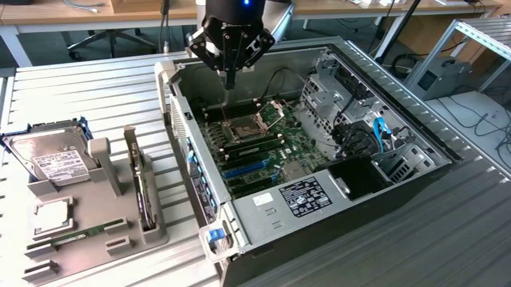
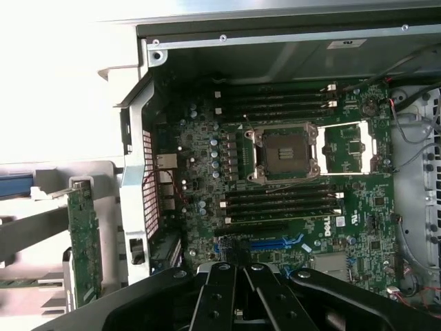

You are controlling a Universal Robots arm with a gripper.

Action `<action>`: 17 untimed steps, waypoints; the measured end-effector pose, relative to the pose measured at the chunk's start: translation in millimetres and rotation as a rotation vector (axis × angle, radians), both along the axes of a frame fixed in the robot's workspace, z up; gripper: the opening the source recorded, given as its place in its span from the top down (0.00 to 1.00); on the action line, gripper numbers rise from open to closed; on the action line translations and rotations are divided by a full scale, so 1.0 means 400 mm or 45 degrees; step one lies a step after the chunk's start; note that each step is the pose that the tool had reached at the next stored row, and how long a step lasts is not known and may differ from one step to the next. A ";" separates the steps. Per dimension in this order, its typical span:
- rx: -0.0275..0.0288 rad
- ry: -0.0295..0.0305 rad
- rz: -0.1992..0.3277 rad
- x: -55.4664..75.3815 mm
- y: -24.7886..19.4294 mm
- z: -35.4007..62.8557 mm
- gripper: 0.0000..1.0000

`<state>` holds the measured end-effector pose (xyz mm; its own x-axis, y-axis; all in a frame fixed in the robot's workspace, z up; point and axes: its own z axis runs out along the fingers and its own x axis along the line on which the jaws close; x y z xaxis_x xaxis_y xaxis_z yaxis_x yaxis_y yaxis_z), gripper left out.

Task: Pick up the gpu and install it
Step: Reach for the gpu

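The claw point(image 1: 230, 79) is closed with nothing gripped and is positioned above the motherboard point(image 1: 255, 149) inside the open case point(image 1: 179, 119), at the upper centre of the exterior view. The gpu point(image 1: 143, 191) is stood on edge in the grey holder point(image 1: 88, 206) at the lower left, outside the case.

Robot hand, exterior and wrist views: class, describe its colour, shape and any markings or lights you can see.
The hand is matte black, built of jointed link bars, slim at the tips. Round silver screws mark the pivots. The arm above is black too, with a small blue light.
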<state>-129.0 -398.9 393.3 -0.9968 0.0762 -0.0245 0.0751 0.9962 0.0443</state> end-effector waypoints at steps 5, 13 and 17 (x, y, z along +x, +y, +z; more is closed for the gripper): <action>0.0000 0.0000 0.000 -0.003 0.000 0.000 0.89; 0.0001 0.0000 0.000 -0.007 0.000 0.000 0.89; 0.0001 0.0000 0.000 -0.012 0.000 0.000 0.89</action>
<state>-133.7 -398.9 393.3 -0.9968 0.0763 -0.0245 0.0751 0.9962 0.0444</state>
